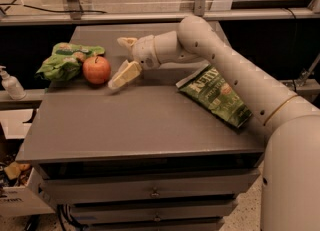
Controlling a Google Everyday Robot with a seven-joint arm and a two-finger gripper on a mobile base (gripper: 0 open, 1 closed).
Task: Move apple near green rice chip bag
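The red-orange apple [96, 69] sits on the grey table [140, 120] at the back left, touching the right side of the wrinkly light-green rice chip bag [66, 61]. My gripper [122, 59] is just right of the apple, apart from it, open and empty. One finger [125, 74] points down-left toward the table and the other points up behind it. The arm reaches in from the right.
A flatter dark-green bag with white lettering [217, 95] lies on the right side of the table under my arm. A white pump bottle [10, 83] stands on a ledge left of the table. Drawers front the table below.
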